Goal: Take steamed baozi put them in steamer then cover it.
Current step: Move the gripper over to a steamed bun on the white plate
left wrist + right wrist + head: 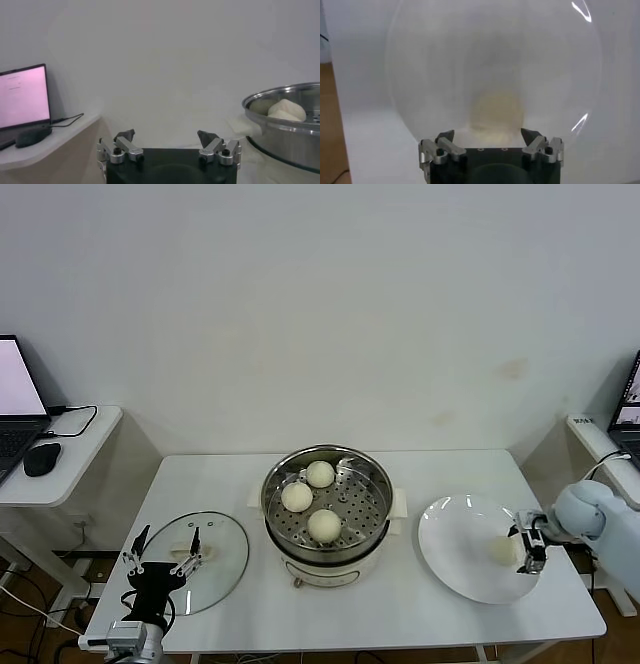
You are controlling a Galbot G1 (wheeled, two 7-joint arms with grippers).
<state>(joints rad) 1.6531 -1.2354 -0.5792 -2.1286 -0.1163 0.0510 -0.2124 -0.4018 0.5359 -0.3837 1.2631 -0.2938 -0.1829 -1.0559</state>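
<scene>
The steamer (pixel 326 509) stands at the table's middle with three steamed baozi on its perforated tray: (pixel 320 474), (pixel 296 497), (pixel 324 525). A fourth baozi (pixel 501 550) lies on the white plate (pixel 455 549) at the right. My right gripper (pixel 524 547) is at the plate's right side with its jaws open, one on each side of that baozi (pixel 497 112), apart from it. The cover (pixel 222 569) lies flat on the table at the left. My left gripper (pixel 162 552) hovers open over its near edge, holding nothing. The left wrist view shows the steamer (pixel 290 127) with a baozi (pixel 286 110).
A side table at the left carries a laptop (pixel 15 399) and a mouse (pixel 41 457). Another laptop (pixel 628 409) sits on a stand at the right. The white table (pixel 400 604) ends just in front of the plate and the cover.
</scene>
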